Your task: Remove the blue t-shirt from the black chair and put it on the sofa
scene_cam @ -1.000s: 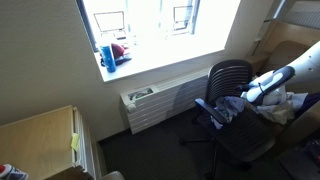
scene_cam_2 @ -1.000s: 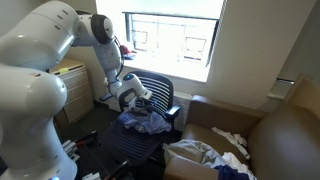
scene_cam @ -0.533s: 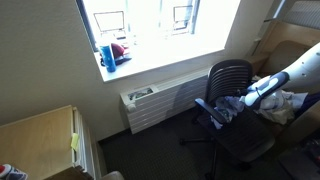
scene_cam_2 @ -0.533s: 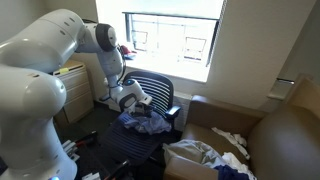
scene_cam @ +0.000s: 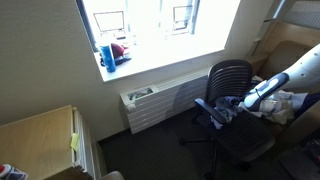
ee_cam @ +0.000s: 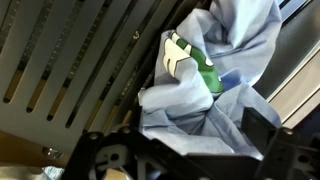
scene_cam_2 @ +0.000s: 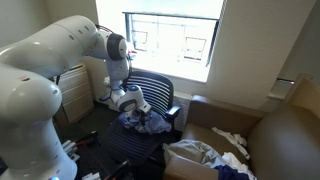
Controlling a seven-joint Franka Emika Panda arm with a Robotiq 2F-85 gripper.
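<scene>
The blue t-shirt (scene_cam: pixel 226 110) lies crumpled on the seat of the black chair (scene_cam: pixel 231 74), and it shows in both exterior views (scene_cam_2: pixel 150 123). In the wrist view the t-shirt (ee_cam: pixel 215 70) takes up the centre and right of the frame, with a white and green print on it. My gripper (scene_cam: pixel 241 103) is down at the t-shirt, near the chair back (scene_cam_2: pixel 160 92). In the wrist view the gripper (ee_cam: pixel 185 140) is open, with its fingers either side of a fold of the blue cloth. The brown sofa (scene_cam_2: pixel 285 140) stands beside the chair.
A pile of light clothes (scene_cam_2: pixel 200 156) lies on the sofa next to the chair. A white radiator (scene_cam: pixel 150 104) sits under the window behind the chair. A wooden cabinet (scene_cam: pixel 40 135) stands at the near left. A blue bottle stands on the sill (scene_cam: pixel 113 55).
My arm has swung lower and the gripper has come down from above the chair onto the blue t-shirt. The t-shirt has not moved.
</scene>
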